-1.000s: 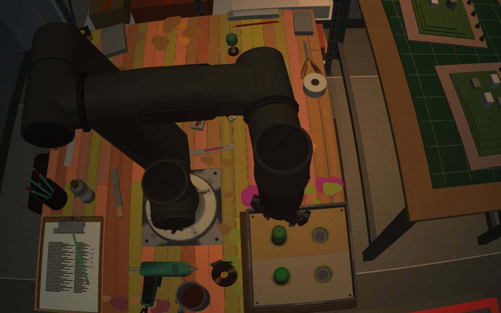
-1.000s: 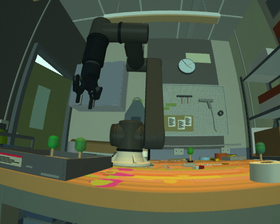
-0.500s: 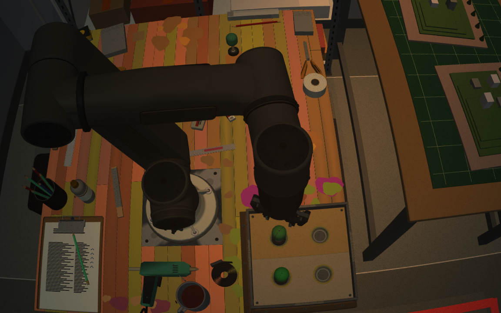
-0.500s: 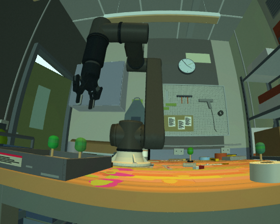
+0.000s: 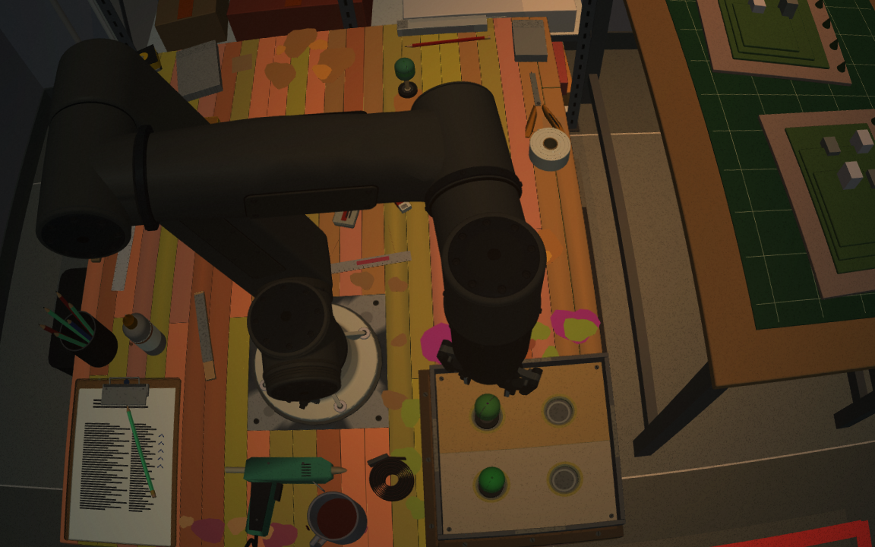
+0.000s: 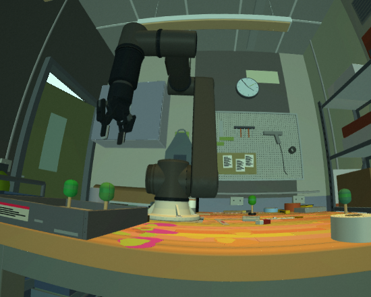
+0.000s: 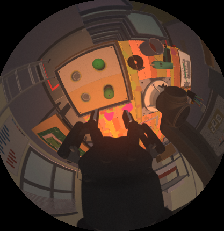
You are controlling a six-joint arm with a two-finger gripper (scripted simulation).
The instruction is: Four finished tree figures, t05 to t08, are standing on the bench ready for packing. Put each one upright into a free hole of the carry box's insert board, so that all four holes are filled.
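A green tree figure stands upright in the board hole nearest the arm's base side of the carry box. A second tree stands in the hole behind it. The two holes on the box's outer side are empty. A third tree stands on a black base at the far end of the bench. A fourth tree shows behind the tape roll. My gripper hangs high above the box's far edge, open and empty.
The arm's base plate sits left of the box. A tape roll, pliers, a glue gun, a wire coil, a mug and a clipboard lie on the striped bench.
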